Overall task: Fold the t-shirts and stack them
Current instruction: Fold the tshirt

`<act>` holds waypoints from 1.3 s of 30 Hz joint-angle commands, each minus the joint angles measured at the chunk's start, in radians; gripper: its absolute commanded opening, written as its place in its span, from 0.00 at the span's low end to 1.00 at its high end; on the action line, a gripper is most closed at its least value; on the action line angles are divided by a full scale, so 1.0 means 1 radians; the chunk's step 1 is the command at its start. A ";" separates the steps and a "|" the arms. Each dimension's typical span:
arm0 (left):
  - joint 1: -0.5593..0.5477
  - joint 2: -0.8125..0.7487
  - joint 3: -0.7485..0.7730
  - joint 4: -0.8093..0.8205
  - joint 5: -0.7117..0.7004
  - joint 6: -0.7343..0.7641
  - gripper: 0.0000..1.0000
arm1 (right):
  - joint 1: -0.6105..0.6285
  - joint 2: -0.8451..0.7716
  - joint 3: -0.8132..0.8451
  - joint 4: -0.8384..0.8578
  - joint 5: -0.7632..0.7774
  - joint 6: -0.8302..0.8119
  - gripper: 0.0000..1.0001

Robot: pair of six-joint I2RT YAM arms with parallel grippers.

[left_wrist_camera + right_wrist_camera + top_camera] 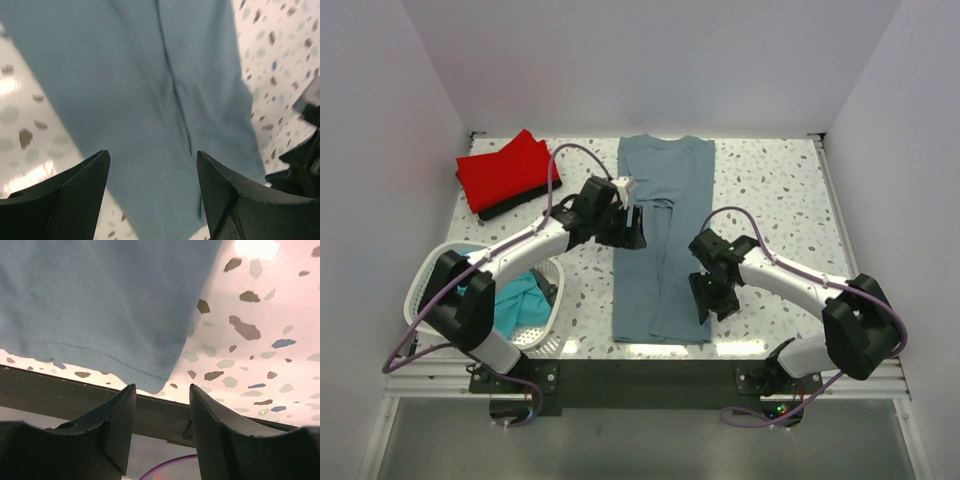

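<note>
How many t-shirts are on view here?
4: a grey-blue t-shirt partly folded mid-table, a red t-shirt folded far left atop a black t-shirt, a teal t-shirt in the white basket. More may hide there.

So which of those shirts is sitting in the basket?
The teal one, bunched inside the white basket; the grey-blue shirt lies folded into a long strip, and the red one sits folded.

Plain white walls (650,60) around a speckled terrazzo table (770,190), bright glare at its near edge
</note>
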 commanded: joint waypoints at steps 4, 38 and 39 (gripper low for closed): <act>-0.040 -0.178 -0.198 -0.149 0.000 -0.058 0.73 | 0.001 -0.030 -0.060 0.041 -0.090 0.003 0.50; -0.269 -0.264 -0.468 -0.181 0.040 -0.320 0.63 | 0.003 0.065 -0.178 0.165 -0.167 -0.001 0.24; -0.274 -0.264 -0.471 -0.181 0.038 -0.325 0.62 | 0.003 0.070 -0.180 0.167 -0.170 -0.002 0.22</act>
